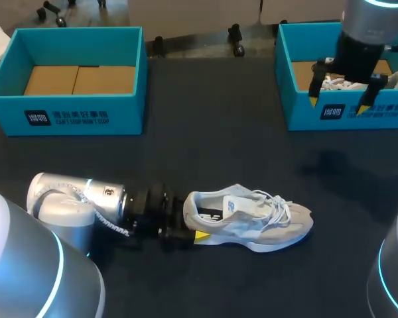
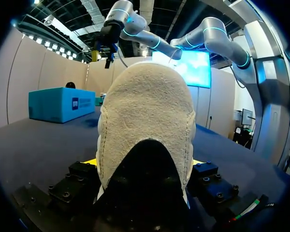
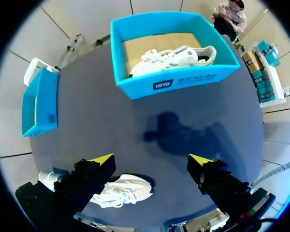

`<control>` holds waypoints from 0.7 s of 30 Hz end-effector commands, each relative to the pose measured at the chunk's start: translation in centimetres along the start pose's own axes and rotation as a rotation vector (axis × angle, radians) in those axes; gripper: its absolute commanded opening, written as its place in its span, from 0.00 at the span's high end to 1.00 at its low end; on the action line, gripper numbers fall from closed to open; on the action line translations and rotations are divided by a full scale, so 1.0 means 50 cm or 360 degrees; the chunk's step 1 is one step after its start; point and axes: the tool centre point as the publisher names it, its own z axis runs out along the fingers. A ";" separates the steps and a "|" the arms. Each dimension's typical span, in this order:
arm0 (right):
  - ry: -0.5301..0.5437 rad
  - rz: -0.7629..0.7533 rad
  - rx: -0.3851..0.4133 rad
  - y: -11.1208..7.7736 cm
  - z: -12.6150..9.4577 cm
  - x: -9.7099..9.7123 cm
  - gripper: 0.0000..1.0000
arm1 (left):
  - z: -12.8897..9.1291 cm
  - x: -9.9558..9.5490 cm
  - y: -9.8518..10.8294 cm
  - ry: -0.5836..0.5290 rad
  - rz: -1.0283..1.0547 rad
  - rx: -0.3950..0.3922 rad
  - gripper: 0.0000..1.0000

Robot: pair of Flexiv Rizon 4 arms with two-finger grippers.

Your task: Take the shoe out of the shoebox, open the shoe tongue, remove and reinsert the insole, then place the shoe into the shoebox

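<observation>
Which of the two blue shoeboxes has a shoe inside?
The right shoebox: a white shoe lies inside it. The left shoebox shows only bare brown cardboard floor. The second shoe lies on the table, in the left tool.

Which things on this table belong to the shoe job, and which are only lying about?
In the job: grey shoe on the table; left hand, shut on its heel; empty left shoebox, probably its box.
Seemingly idle for now: right shoebox; white shoe inside it; right hand, open above the table in front of that box.
</observation>
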 end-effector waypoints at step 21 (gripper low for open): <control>-0.0108 0.0033 -0.0056 -0.093 0.010 0.143 0.00 | -0.001 -0.001 0.002 0.0002 -0.0001 -0.0005 1.00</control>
